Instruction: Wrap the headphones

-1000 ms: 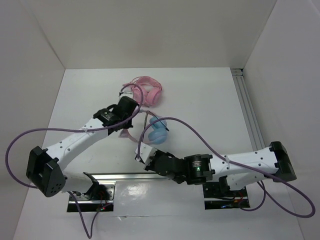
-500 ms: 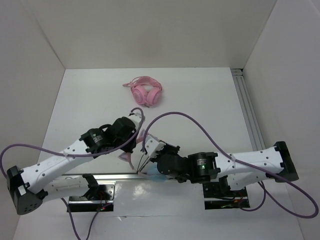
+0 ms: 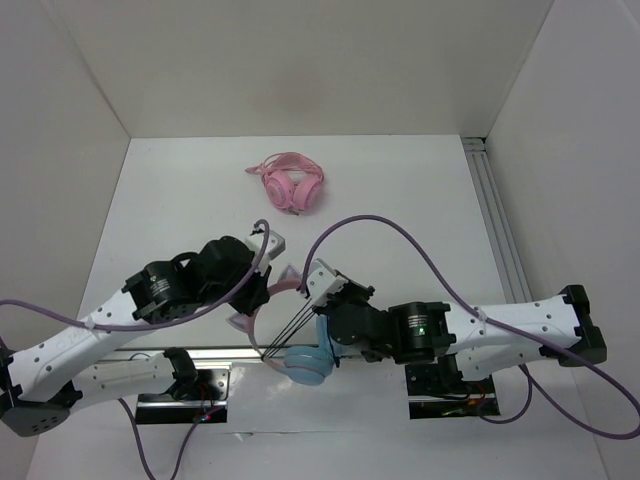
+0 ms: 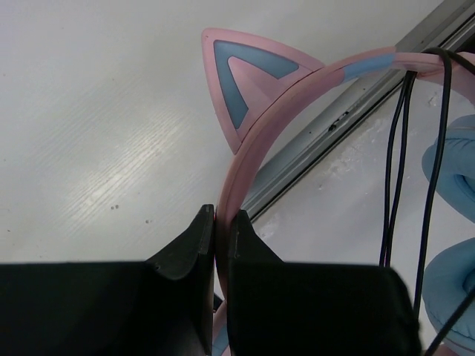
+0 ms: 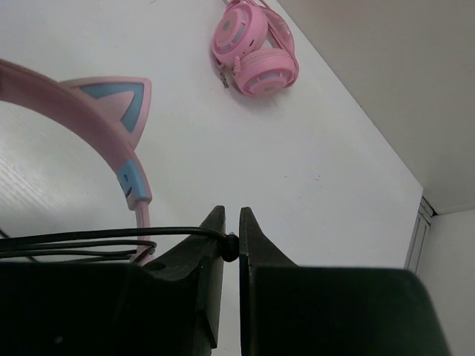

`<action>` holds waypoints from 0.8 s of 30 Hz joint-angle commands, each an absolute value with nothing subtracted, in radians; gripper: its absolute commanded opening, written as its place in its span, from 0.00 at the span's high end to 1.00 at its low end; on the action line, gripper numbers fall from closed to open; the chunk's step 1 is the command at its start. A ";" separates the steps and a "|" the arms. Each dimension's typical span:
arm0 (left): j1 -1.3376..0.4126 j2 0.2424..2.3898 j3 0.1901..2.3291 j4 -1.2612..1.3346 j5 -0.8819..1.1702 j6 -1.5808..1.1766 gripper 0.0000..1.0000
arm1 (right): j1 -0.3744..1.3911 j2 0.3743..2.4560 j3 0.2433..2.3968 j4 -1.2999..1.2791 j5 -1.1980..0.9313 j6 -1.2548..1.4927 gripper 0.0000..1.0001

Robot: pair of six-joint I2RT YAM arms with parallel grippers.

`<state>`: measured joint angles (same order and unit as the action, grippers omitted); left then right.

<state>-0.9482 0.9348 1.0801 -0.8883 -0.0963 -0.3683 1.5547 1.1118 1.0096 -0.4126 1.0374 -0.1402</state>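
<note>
The headphones have a thin pink cat-ear headband point(image 3: 259, 318) and light blue ear cups point(image 3: 308, 365), which lie over the near metal rail. My left gripper point(image 3: 262, 292) is shut on the headband point(image 4: 256, 159), just below one cat ear point(image 4: 241, 81). The thin black cable point(image 3: 295, 332) runs in several strands from the band's lower end up to my right gripper point(image 3: 320, 292). In the right wrist view that gripper point(image 5: 231, 226) is shut on the cable point(image 5: 111, 237), with the headband point(image 5: 70, 111) to its left. The blue cups point(image 4: 454, 167) show at the left wrist view's right edge.
All-pink headphones point(image 3: 292, 184) lie at the back middle of the white table, also seen far off in the right wrist view as pink headphones point(image 5: 252, 48). A metal rail point(image 3: 225, 352) crosses the near edge, another rail point(image 3: 497, 225) runs along the right side. White walls enclose the table.
The left arm has drawn back toward the near edge, bringing the headphones from mid-table to the rail. The blue cups now lie over the rail, and cable strands stretch between band and right gripper.
</note>
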 commanded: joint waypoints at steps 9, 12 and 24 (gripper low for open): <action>-0.960 0.815 1.270 -0.963 -0.037 -0.270 1.00 | 1.485 1.089 1.009 -0.388 1.008 -0.135 1.00; -0.960 0.805 1.298 -0.963 -0.064 -0.270 1.00 | 1.435 1.098 0.999 -0.377 0.944 -0.126 1.00; -0.960 0.868 1.361 -0.927 -0.267 -0.353 1.00 | 1.214 1.089 0.988 -0.252 0.468 -0.126 0.76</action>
